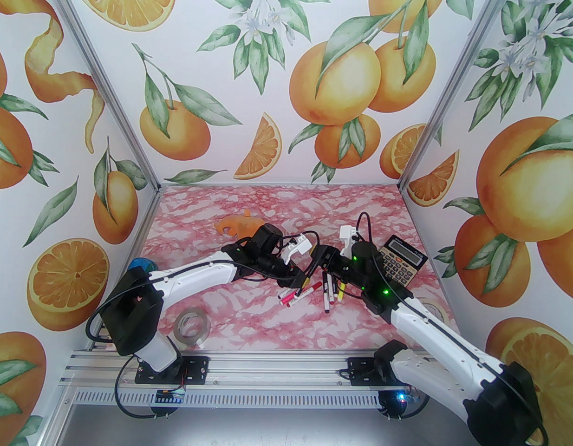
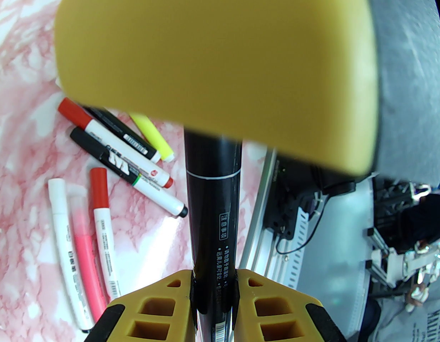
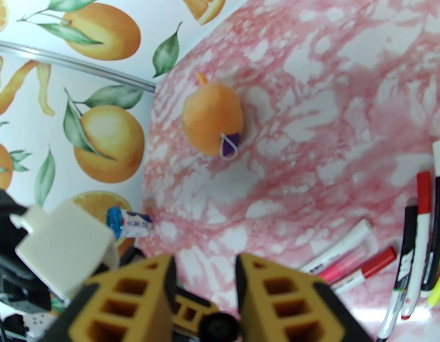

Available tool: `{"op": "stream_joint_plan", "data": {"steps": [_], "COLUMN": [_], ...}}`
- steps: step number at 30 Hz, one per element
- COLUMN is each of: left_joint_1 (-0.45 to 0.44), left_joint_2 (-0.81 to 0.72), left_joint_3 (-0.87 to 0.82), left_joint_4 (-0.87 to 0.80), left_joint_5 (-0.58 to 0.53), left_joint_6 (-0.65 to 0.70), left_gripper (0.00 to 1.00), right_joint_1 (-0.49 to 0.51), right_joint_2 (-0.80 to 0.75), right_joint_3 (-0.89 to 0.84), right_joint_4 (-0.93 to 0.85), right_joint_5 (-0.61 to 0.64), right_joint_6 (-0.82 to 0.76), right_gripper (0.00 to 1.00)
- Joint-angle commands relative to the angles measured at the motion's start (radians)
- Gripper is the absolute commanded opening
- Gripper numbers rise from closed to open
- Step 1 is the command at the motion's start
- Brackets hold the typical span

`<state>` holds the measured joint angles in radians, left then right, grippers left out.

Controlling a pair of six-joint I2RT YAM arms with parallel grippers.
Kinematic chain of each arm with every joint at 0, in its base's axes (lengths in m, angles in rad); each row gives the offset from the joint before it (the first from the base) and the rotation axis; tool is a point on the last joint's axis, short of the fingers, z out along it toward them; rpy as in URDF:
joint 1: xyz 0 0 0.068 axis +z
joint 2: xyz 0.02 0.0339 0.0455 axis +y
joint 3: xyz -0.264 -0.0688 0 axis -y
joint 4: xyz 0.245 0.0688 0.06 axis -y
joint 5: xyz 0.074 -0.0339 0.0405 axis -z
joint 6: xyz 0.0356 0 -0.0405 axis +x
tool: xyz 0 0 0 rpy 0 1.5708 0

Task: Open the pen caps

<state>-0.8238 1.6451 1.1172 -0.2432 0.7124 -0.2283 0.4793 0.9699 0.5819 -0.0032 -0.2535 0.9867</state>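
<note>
**Black pen clamped, cap end between the other jaws**

Nearest in the left wrist view, the left gripper (image 2: 213,274) is closed tight on the barrel of a black pen (image 2: 211,208). The pen runs out toward 12 o'clock. Past a thin pale ring, what looks to be its cap (image 2: 213,155) disappears under a broad yellow finger (image 2: 213,66) of the other arm.

In its own view, the right gripper (image 3: 204,262) has its jaws apart. The pen's round end sits low between them, with no sign of a pinch yet.

To do this step well, the right jaws should close on the cap alone, beyond the ring. They should then draw straight along the pen's length while the left grip holds firm. A skewed pull would likely twist the barrel loose.

Farther out in the top view, the loose pens (image 1: 314,293) lie on the table (image 1: 268,328) at about 6 o'clock from the grippers. A calculator (image 1: 400,260) sits toward 3 o'clock and an orange toy (image 1: 235,223) toward 10.
</note>
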Motion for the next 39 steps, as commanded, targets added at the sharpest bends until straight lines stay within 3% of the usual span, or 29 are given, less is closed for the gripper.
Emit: {"op": "stream_joint_plan", "data": {"steps": [1,20,27,39], "left_joint_1": [-0.008,-0.012,-0.02,-0.024], "left_joint_2": [0.016,0.02,0.03,0.027], "left_joint_3": [0.039,0.029,0.03,0.032], "left_joint_4": [0.001,-0.014,-0.024,-0.022], "left_joint_5": [0.025,0.024,0.024,0.016], "left_joint_6": [0.017,0.021,0.029,0.027], "left_gripper": [0.21,0.21,0.21,0.21], "right_joint_1": [0.008,0.038,0.037,0.037], "right_joint_2": [0.013,-0.017,-0.021,-0.011], "right_joint_3": [0.018,0.033,0.032,0.023], "right_joint_4": [0.005,-0.118,-0.096,-0.082], "right_joint_5": [-0.002,0.11,0.101,0.079], "right_joint_6": [-0.014,-0.086,-0.076,-0.063], "right_gripper": [0.33,0.28,0.32,0.29]}}
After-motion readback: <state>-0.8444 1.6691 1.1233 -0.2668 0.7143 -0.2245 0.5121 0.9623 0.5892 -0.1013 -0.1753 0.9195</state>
